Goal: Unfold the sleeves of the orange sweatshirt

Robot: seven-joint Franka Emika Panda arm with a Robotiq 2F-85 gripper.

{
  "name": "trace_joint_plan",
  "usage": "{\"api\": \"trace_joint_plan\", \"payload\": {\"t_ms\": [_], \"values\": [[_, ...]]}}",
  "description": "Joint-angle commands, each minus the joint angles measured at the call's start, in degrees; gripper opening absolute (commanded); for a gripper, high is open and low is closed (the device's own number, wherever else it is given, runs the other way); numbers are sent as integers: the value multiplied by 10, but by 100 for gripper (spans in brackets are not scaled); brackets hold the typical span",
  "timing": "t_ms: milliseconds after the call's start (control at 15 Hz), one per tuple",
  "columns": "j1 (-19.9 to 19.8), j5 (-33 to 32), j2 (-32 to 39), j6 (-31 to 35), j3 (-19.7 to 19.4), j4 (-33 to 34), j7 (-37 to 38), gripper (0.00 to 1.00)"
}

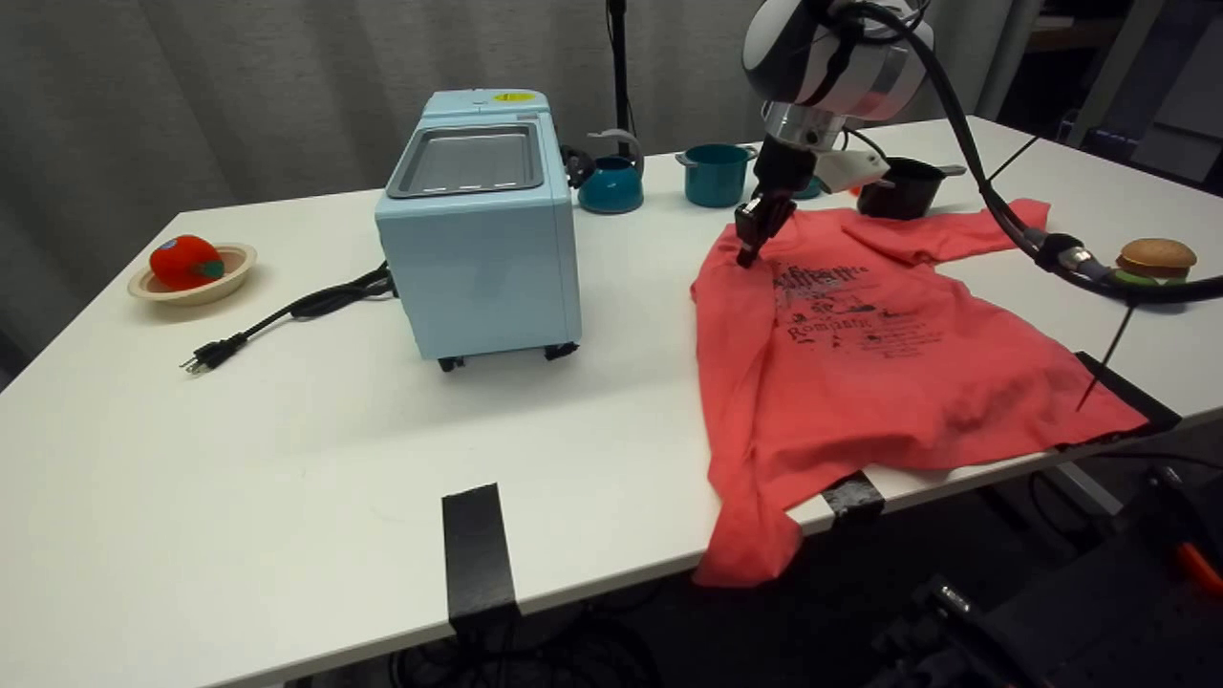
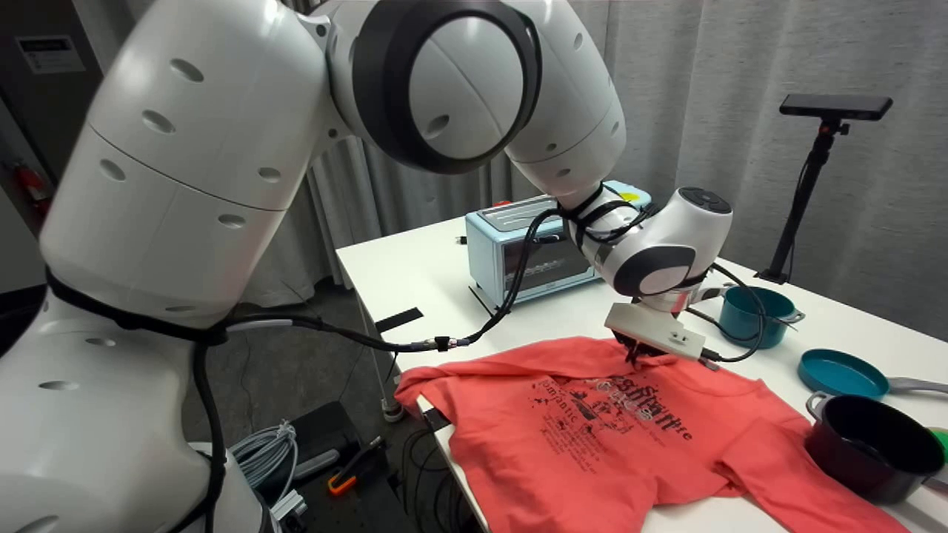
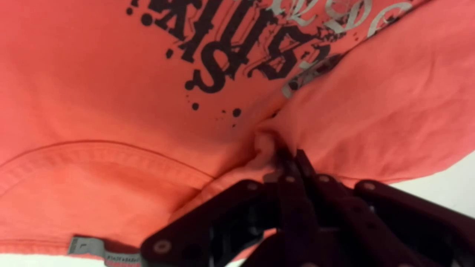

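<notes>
So the orange sweatshirt (image 1: 860, 411) is lying print-up on the white table (image 1: 287, 459); one sleeve (image 1: 731, 420) lies along the body and over a bit of the print, cuff drooping past the edge; the second sleeve (image 2: 792, 474) sticks out from the other side of the body, and in an exterior view its end runs out of frame; the gripper (image 3: 291, 152) is down at a bunched fold with its fingers drawn in tight together, but honestly I can't tell if any cloth is pinched there; as for containers, a beige bowl (image 1: 191, 295) has a red tomato-shaped thing (image 1: 184, 260) in it; the black pot (image 2: 833, 455) is too dark inside to make out; the teal pot (image 1: 712, 183) shows mostly its outer wall; the light-blue toaster oven (image 1: 487, 277) is partly behind the arm (image 2: 570, 118) in an exterior view, door glass dark; the burger (image 1: 1156, 256) is partly covered by a cable (image 1: 965, 124).
</notes>
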Motion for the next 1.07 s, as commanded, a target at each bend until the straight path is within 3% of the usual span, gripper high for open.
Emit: {"api": "trace_joint_plan", "payload": {"t_ms": [0, 267, 400, 733, 1000], "values": [[-13, 7, 4, 36, 14, 6, -22, 1], [-40, 24, 16, 128, 58, 9, -80, 1], [-62, 33, 21, 140, 89, 9, -107, 1], [-117, 78, 32, 110, 159, 10, -178, 1], [-140, 118, 38, 90, 186, 12, -225, 1]]}}
